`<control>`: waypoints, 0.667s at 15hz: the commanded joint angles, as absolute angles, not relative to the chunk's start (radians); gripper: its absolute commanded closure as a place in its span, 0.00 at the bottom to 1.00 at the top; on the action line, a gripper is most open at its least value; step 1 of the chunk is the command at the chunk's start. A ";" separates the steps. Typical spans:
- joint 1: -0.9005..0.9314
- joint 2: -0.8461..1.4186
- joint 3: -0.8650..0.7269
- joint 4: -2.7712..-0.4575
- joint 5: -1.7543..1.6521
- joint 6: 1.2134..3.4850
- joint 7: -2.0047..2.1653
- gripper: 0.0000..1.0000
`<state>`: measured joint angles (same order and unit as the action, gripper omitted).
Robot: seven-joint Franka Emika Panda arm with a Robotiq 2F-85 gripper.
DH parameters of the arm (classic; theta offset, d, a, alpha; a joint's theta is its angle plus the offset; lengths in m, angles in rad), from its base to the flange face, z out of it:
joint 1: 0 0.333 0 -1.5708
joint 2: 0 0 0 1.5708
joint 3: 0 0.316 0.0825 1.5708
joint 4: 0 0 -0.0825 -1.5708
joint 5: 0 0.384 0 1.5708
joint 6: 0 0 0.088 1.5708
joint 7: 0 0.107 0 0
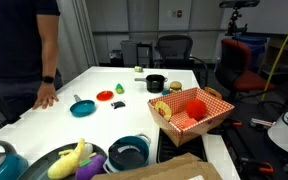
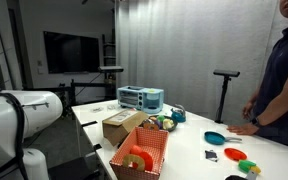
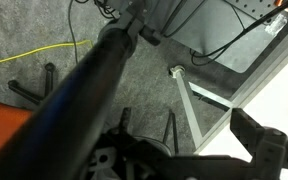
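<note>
Grey carpet [image 3: 24, 25] fills my wrist view, crossed by a yellow cable [image 3: 29, 53] and a dark slanting pole [image 3: 89, 80], with the white bench leg [image 3: 187, 105] just to the right. My pincer [image 3: 259, 150] shows only as dark shapes at the lower edge, off the bench [image 1: 114, 78] and above the floor. It is fully open and holds nothing. In both exterior views the red checkered basket [image 1: 216, 115] sits at the bench end nearest my arm [image 2: 24, 108], beside a cardboard box [image 2: 124, 125].

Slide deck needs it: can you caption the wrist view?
Wrist camera looking down at grey carpet, a yellow cable and a white table leg.
</note>
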<state>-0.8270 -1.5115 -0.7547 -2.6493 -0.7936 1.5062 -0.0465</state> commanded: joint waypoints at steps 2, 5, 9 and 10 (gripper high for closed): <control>-0.813 -1.503 -0.721 -2.689 -0.792 1.504 -0.044 0.00; -0.812 -1.484 -0.727 -2.719 -0.792 1.503 -0.042 0.00; -0.812 -1.485 -0.727 -2.717 -0.792 1.503 -0.042 0.00; -0.812 -1.485 -0.727 -2.717 -0.792 1.503 -0.042 0.00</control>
